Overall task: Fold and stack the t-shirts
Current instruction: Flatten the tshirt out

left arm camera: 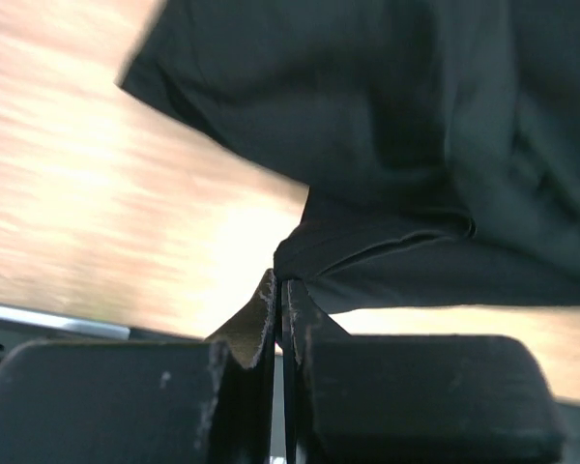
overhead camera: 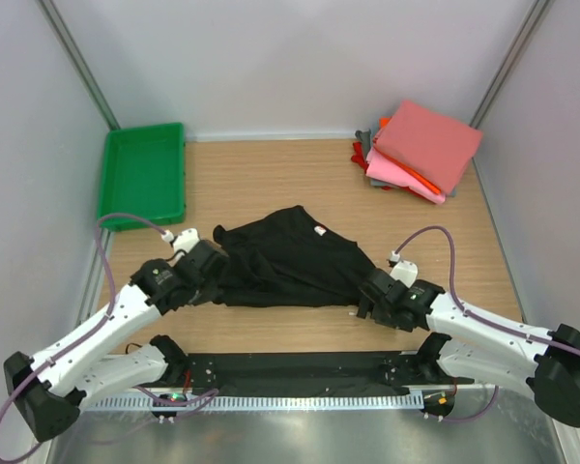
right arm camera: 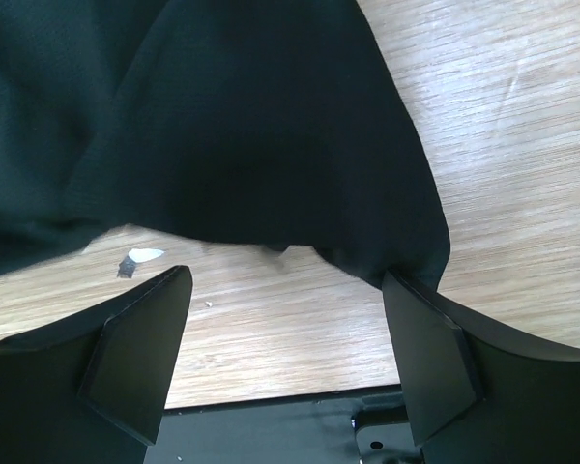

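A plain black t-shirt lies crumpled in the middle of the wooden table. My left gripper is at its left edge. In the left wrist view the jaws are pressed together, with a fold of the black t-shirt running down into their tips. My right gripper is at the shirt's right corner and stands open. In the right wrist view the black t-shirt hangs just past the gripper, its hem brushing the right fingertip. A stack of folded t-shirts, salmon-pink on top, sits at the back right.
A green plastic tray stands at the back left by the wall. White walls close in the table on three sides. A black rail runs along the near edge between the arm bases. A small white scrap lies on the wood.
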